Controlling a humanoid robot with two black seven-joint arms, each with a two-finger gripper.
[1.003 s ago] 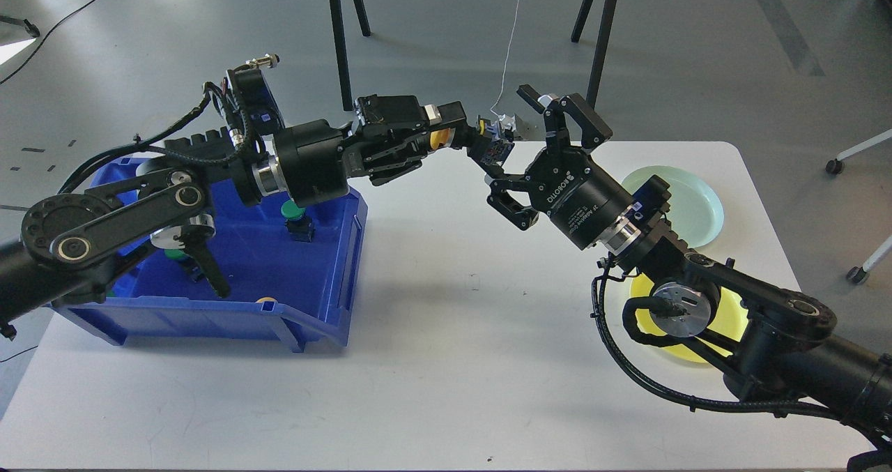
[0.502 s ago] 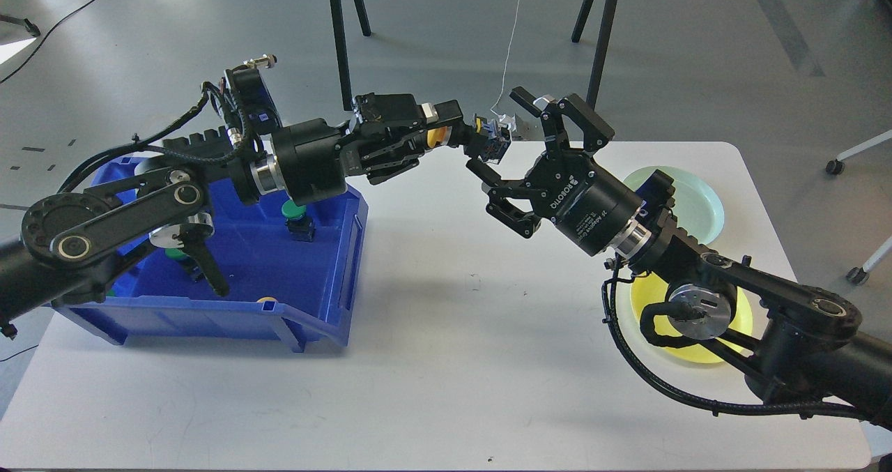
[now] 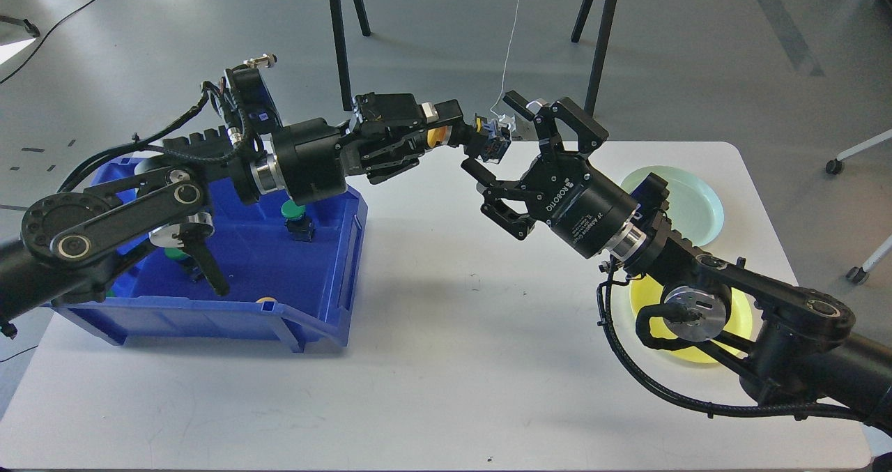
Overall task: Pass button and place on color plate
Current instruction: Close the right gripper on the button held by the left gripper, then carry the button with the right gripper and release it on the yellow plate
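Note:
My left gripper (image 3: pixel 451 134) is shut on a yellow-capped button (image 3: pixel 437 136), held above the table's back middle. The button's black and blue body (image 3: pixel 490 146) sticks out to the right. My right gripper (image 3: pixel 499 139) is open, with one finger (image 3: pixel 521 104) above and one below the button's free end; I cannot tell whether they touch it. A yellow plate (image 3: pixel 740 306) lies at the right under my right arm, mostly hidden. A pale green plate (image 3: pixel 697 203) lies behind it.
A blue bin (image 3: pixel 327 311) stands at the left with green buttons (image 3: pixel 293 212) and a yellow one (image 3: pixel 265 300) inside. My left arm reaches over the bin. Black stand legs (image 3: pixel 339 40) rise behind the table.
My right gripper has moved left and slightly up towards the button, so its open fingers now straddle the button's free end. The left gripper has barely moved.

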